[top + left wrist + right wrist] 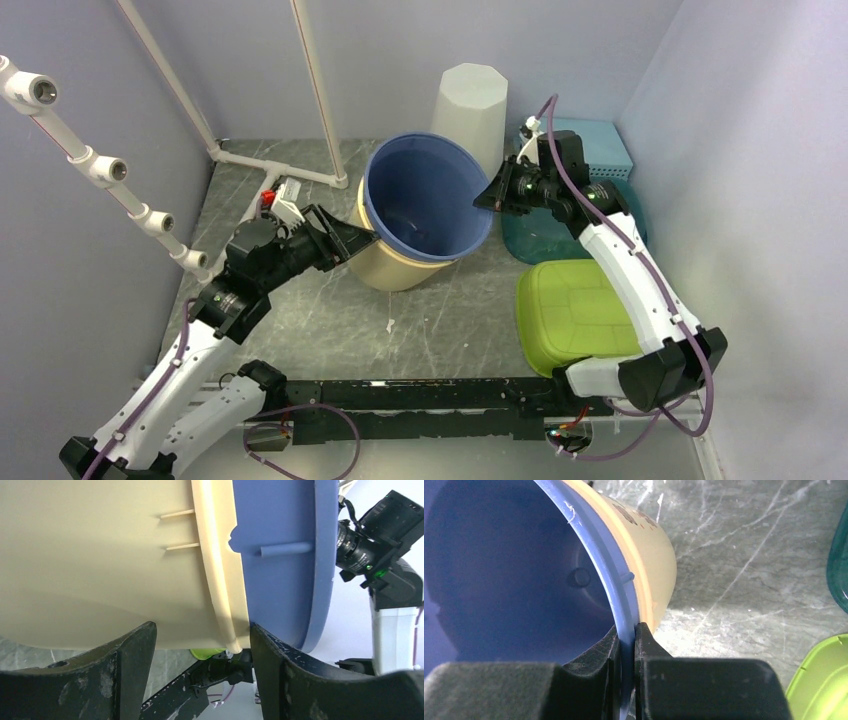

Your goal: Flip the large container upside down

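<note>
The large container (425,195) is a blue bucket nested inside a cream one (385,265). It stands tilted at the middle of the table, with its open mouth facing up and toward the camera. My right gripper (492,196) is shut on the blue rim (621,605) at the container's right side, one finger inside and one outside. My left gripper (352,240) is open wide at the left side. Its fingertips (137,645) rest against the cream wall (100,565) and straddle the cream rim (220,580), without clamping it.
A white container (470,100) stands upside down at the back. To the right are a teal tub (535,245), a green upturned tub (575,310) and a light-blue box (605,145). White pipe framing (320,100) rises at the back left, near the pale lavender walls.
</note>
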Robot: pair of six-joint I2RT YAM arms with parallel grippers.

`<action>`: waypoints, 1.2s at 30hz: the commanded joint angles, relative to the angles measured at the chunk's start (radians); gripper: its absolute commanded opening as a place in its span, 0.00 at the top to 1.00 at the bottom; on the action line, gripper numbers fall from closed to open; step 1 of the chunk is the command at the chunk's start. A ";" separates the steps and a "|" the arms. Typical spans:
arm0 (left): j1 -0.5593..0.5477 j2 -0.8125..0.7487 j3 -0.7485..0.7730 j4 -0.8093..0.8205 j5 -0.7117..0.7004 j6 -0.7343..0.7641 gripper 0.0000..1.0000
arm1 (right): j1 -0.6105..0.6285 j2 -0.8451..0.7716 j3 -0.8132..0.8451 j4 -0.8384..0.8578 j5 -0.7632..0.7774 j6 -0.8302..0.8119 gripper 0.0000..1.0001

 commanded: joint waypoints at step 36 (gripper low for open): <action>-0.002 0.061 -0.013 -0.065 -0.020 0.085 0.28 | -0.008 -0.110 -0.044 0.307 -0.300 0.225 1.00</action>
